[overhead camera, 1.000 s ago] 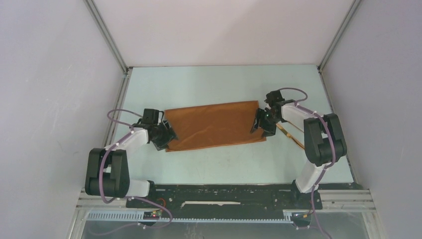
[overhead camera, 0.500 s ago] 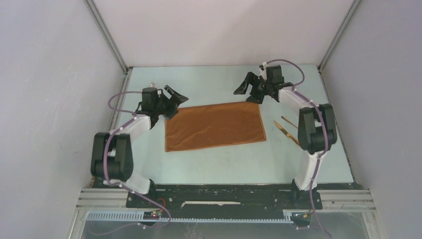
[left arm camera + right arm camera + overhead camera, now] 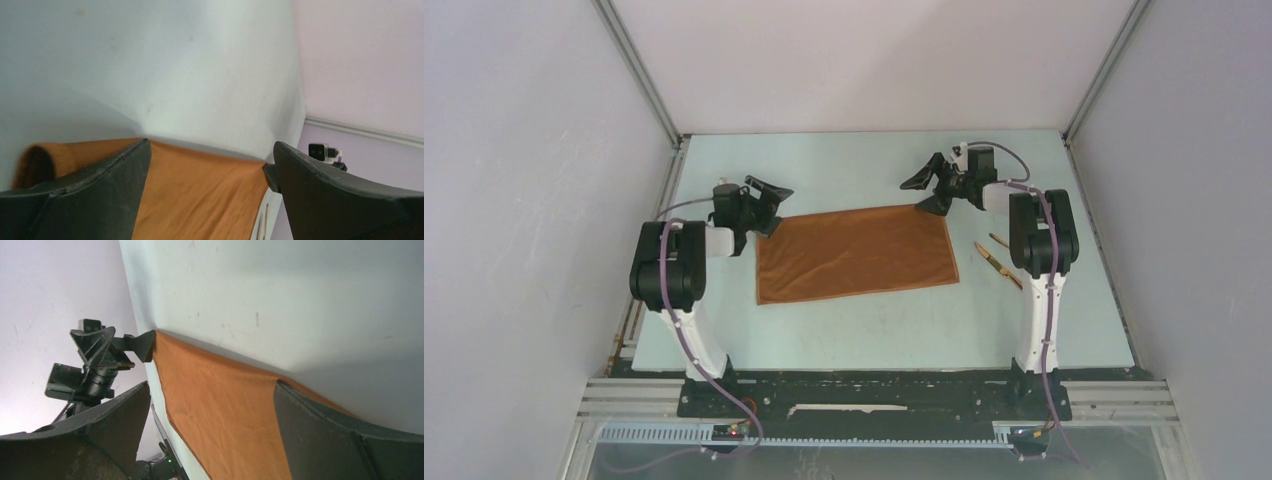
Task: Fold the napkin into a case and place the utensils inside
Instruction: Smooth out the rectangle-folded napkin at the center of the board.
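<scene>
My left pincer (image 3: pixel 774 208) and right pincer (image 3: pixel 921 196) hang spread apart, empty, at 10 and 2 o'clock of the rust-orange matte cloth napkin (image 3: pixel 856 252) lying flat on the pale table (image 3: pixel 864 330), thin golden metal utensils (image 3: pixel 996 262) at its 3 o'clock; uneven corner grabs could skew the next fold.

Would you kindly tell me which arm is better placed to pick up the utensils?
Right, most likely: the utensils lie just right of the napkin, close to the open right gripper; the left gripper, also open, is at its opposite end.
</scene>
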Controlling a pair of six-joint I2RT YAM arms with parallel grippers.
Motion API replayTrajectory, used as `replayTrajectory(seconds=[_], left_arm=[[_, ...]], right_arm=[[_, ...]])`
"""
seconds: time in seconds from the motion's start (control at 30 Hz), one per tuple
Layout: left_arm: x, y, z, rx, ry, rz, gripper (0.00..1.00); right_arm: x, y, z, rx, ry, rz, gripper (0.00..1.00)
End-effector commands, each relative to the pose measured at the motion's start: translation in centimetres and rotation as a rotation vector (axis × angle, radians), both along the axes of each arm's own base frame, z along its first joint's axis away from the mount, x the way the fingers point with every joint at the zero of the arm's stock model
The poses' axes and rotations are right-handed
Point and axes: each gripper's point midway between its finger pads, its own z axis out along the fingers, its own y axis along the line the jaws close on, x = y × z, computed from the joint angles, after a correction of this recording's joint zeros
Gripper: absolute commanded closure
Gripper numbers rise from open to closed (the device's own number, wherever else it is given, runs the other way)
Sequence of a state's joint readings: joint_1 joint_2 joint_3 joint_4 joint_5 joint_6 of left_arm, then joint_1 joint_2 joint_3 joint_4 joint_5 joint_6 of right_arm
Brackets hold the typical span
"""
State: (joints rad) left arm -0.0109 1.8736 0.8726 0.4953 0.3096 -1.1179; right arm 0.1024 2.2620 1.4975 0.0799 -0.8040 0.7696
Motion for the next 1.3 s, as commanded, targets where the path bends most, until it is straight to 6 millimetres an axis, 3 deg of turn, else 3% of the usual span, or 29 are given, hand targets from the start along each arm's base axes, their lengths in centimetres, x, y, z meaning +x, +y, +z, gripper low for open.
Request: replayTrajectory(seconds=[0.0, 0.27, 0.43, 0.47, 0.73, 0.8, 0.87, 1.0, 1.03, 1.1, 1.17, 1.27], left_arm=[[1.7, 2.8, 0.3, -0.024, -0.048, 0.097, 0.0], [1.7, 4.9, -1.0, -0.018, -0.036, 0.134, 0.0], [1.5, 6.1, -2.0, -0.016, -0.023, 0.142, 0.0], [1.6, 6.1, -1.9, -0.027, -0.032, 0.142, 0.0], [2.3, 6.0, -1.2, -0.077, -0.077, 0.129, 0.0], [2.5, 6.3, -0.1, -0.065, -0.096, 0.126, 0.0], [2.7, 6.3, 2.4, -0.076, -0.126, 0.11, 0.0], [2.5, 5.2, 10.7, -0.093, -0.209, 0.067, 0.0], [1.9, 5.2, 12.6, -0.04, -0.197, 0.057, 0.0], [-0.3, 5.1, 13.2, 0.093, -0.075, 0.029, 0.0], [-3.0, 4.2, 14.3, 0.158, -0.031, -0.017, 0.0], [-7.3, 1.6, 16.2, 0.199, -0.091, -0.15, 0.0]], right_arm=[[1.3, -1.7, -0.3, 0.039, -0.013, -0.029, 0.0], [1.6, -4.2, -1.0, 0.051, 0.005, -0.067, 0.0], [1.6, -4.3, -1.2, 0.052, 0.008, -0.066, 0.0], [2.0, -5.6, -1.3, 0.049, 0.01, -0.093, 0.0], [2.6, -7.8, -0.6, 0.011, 0.067, -0.143, 0.0], [2.4, -9.0, 0.3, -0.039, 0.086, -0.141, 0.0], [1.6, -10.3, 1.4, -0.119, 0.128, -0.132, 0.0], [-0.2, -13.8, 5.3, -0.464, 0.127, -0.14, 0.0], [-1.4, -14.4, 5.9, -0.558, 0.145, -0.131, 0.01], [-4.1, -15.4, 6.5, -0.737, 0.213, -0.115, 0.04], [-7.1, -14.3, 6.7, -0.886, 0.262, -0.044, 0.06], [-10.4, -12.6, 6.0, -0.96, 0.306, 0.076, 0.08]])
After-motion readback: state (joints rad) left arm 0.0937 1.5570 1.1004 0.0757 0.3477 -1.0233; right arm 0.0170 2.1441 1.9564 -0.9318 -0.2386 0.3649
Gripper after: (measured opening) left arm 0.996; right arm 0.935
